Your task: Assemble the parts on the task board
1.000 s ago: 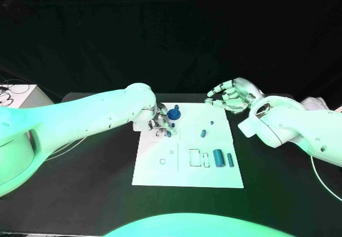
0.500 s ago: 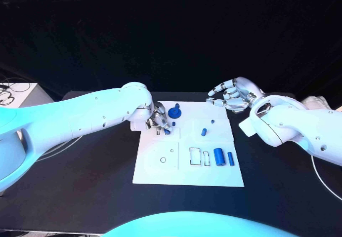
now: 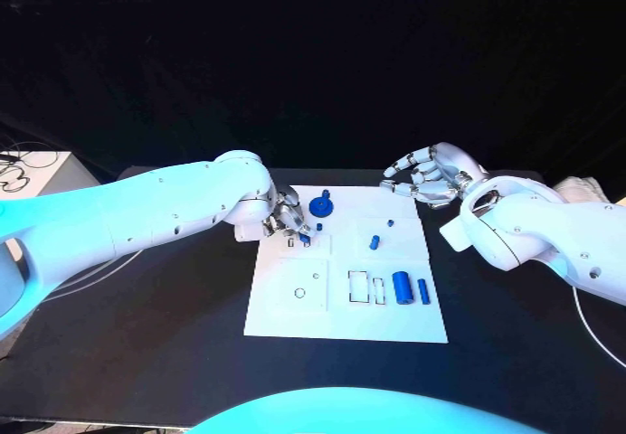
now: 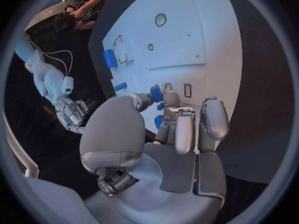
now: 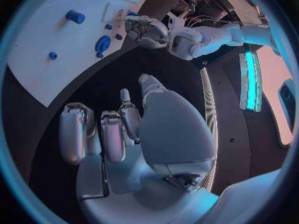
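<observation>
The white task board (image 3: 342,307) lies in the middle of the black table. My left hand (image 3: 289,220) hangs over its far left corner and pinches a small blue part (image 4: 156,92) between thumb and a finger. Just beside that hand a blue gear-like part (image 3: 321,208) stands on the board. A short blue peg (image 3: 374,241) lies mid-board, and a thick blue cylinder (image 3: 402,287) with a thin one (image 3: 422,289) lies near the right edge. My right hand (image 3: 425,180) hovers off the board's far right corner, fingers loosely bent and apart, holding nothing.
Outlined slots (image 3: 356,286) and a small round hole (image 3: 300,293) mark the board's near half. A white box with cables (image 3: 29,174) stands off the table's far left. Bare black table (image 3: 156,316) surrounds the board.
My left hand with the small blue part has crept slightly toward the board's left edge. The right hand has stayed where it was.
</observation>
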You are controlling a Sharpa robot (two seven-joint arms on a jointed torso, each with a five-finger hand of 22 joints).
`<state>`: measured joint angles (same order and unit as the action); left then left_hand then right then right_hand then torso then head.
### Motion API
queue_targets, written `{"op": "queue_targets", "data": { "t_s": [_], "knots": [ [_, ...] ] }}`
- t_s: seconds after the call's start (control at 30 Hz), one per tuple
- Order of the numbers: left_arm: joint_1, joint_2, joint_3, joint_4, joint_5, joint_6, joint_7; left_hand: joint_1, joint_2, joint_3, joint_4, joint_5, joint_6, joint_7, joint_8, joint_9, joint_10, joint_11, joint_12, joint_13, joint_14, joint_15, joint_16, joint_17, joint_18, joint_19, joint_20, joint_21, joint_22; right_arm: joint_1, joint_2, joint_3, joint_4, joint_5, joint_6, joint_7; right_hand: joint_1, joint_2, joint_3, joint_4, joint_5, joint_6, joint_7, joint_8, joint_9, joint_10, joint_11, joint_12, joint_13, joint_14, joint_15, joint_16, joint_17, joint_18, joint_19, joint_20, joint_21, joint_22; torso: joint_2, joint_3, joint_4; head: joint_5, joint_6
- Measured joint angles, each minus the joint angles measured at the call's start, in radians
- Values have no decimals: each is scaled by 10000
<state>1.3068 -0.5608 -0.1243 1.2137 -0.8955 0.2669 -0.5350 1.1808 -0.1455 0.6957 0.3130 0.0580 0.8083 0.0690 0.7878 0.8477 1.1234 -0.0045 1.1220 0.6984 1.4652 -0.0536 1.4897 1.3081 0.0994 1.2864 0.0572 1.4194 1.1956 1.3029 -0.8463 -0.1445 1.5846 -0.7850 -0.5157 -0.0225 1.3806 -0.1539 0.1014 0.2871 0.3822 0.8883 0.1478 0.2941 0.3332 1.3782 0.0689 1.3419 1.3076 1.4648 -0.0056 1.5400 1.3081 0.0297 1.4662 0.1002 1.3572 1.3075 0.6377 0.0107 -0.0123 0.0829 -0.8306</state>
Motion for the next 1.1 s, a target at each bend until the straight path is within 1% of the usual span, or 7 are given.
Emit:
{"op": "queue_targets", "data": {
  "t_s": [0.03,0.07,0.1,0.27,0.3,0.57,1.1],
  "knots": [
    [0,-10,2,49,-47,-37,-9,-38,-38,0,0,0,3,-3,0,23,16,-14,27,7,0,0,0,0,1,0,0,0,0,-2,-2,0,0,0,0,0,0,0,0,0,0,0,0,0,0,0,0,0,0,0,0,0,0,0,0,0,0,0,0,1,0,1,0],
    [0,-21,3,107,-121,-86,-18,-53,-53,75,-75,0,32,-33,0,233,31,-24,42,7,0,0,0,0,1,0,0,0,0,-4,-4,-1,-1,-1,0,0,0,0,0,0,0,0,0,0,0,0,0,0,0,0,0,0,0,0,0,0,0,0,0,1,-1,2,1],
    [-2,-24,3,141,-185,-123,-26,-103,-102,428,-428,-4,33,-33,-6,233,31,-24,42,7,0,0,0,0,1,0,0,0,0,-7,-4,-1,-3,-1,0,0,0,0,0,0,0,0,0,0,0,0,0,0,0,0,0,0,0,-1,0,0,0,0,0,1,-1,2,1],
    [-3,-5,-38,180,-539,-310,-63,-160,-159,428,-428,-4,33,-33,-7,242,32,-22,43,15,0,0,0,-1,1,37,-36,0,6,-26,-5,-5,-12,-2,2,-1,0,0,0,0,-2,0,0,0,-1,0,0,0,0,0,0,0,-1,-1,0,0,0,-1,0,-3,-7,12,8],
    [-4,19,-49,159,-623,-354,-73,-160,-159,428,-428,-4,33,-33,-11,350,32,-22,43,30,0,0,0,0,1,36,-36,0,6,-30,-5,-5,-14,-2,3,-1,0,0,0,0,-2,0,0,0,-1,0,0,0,-1,0,0,0,-1,0,0,0,0,-1,1,-3,-6,19,9],
    [-21,240,-84,-14,-1038,-579,-125,-186,-185,428,-428,-5,33,-33,-6,360,100,-22,107,128,0,1,40,-1,1,36,-36,0,15,-57,4,-8,-18,-3,8,-1,0,0,28,28,35,0,0,0,-1,0,0,0,-1,0,0,0,-2,0,0,0,0,-2,10,-7,-12,33,6],
    [-166,471,-123,-163,-1629,-735,-188,-279,-278,398,-458,-7,108,-105,54,365,296,-78,250,312,36,-35,79,-3,0,36,-35,0,29,-68,-8,-8,-5,-6,12,-1,0,0,28,29,34,0,0,0,6,0,0,0,-2,0,0,0,-4,-1,0,0,0,6,21,-16,-18,-3,-44]
  ]
}}
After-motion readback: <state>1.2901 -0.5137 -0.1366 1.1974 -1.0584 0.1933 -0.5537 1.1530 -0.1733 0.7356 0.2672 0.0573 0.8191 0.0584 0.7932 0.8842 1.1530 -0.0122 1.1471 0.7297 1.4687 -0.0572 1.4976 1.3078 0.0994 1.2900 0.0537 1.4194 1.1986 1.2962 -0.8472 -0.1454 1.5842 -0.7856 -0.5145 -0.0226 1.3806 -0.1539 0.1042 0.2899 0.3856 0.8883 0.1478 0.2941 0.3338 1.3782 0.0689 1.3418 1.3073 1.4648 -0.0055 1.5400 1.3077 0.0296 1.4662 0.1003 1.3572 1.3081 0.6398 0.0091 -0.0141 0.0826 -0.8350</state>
